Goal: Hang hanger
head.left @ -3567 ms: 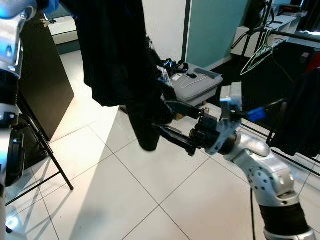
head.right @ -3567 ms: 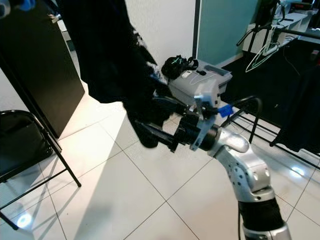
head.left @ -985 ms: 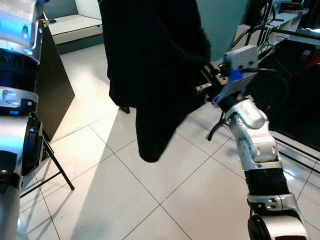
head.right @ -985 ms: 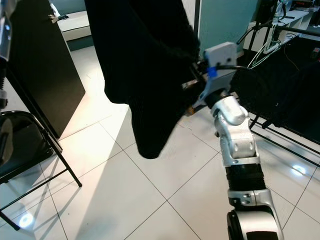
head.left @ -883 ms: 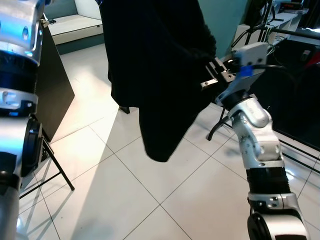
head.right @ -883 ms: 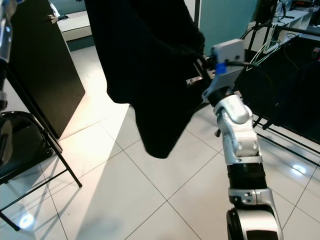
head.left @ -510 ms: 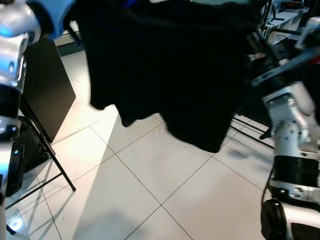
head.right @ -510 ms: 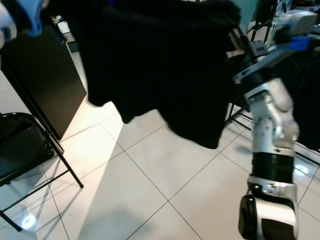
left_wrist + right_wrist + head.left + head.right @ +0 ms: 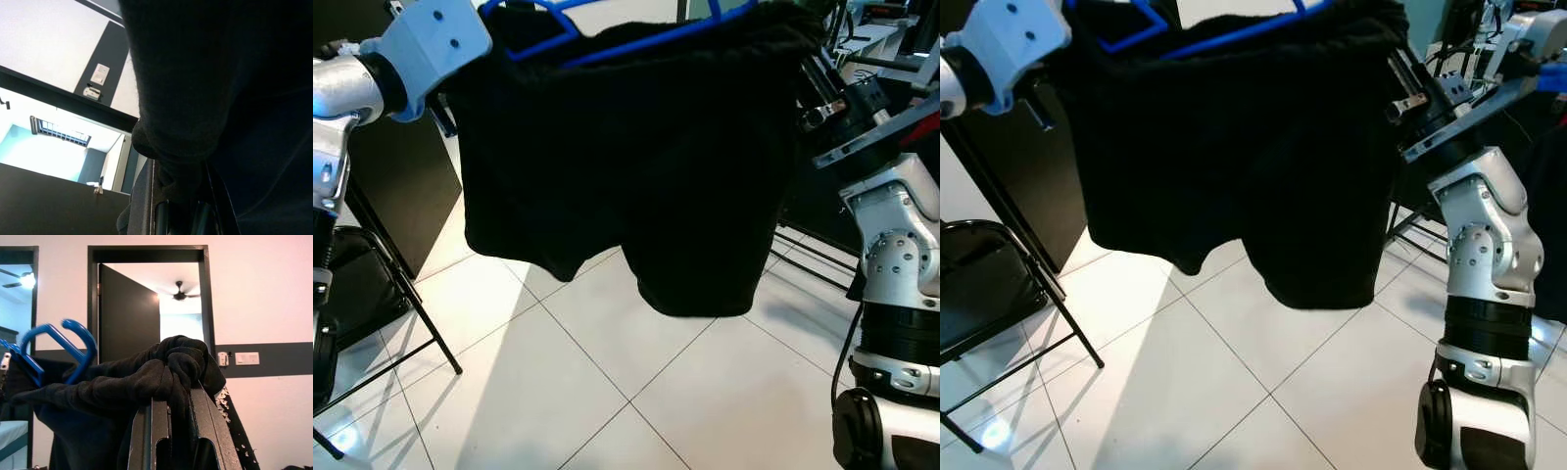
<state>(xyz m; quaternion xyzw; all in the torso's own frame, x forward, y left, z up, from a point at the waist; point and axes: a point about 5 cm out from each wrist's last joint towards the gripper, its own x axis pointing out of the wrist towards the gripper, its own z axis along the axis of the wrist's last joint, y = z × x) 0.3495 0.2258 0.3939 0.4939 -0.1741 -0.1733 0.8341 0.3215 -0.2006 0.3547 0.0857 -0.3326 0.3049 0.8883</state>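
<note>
A pair of black shorts (image 9: 626,176) hangs spread wide on a blue hanger (image 9: 636,39), held high in front of me. My left gripper (image 9: 182,215) is shut on a bunched corner of the shorts at the upper left, its fingertips buried in the cloth. At the upper right my right gripper (image 9: 806,78) is shut on the other waistband corner, and the fabric is pinched between its fingers (image 9: 159,431). The hanger's blue hook (image 9: 73,340) rises beyond that bunch of cloth.
A black folding chair (image 9: 372,294) and a dark door (image 9: 396,196) stand at the left. A clothes rack with dark garments (image 9: 901,78) is at the right behind my right arm. White tiled floor (image 9: 607,392) lies below.
The shorts, which hung bunched from the left arm, are now lifted and stretched flat between both grippers. The right gripper rose up and to the right, and the blue hanger now shows.
</note>
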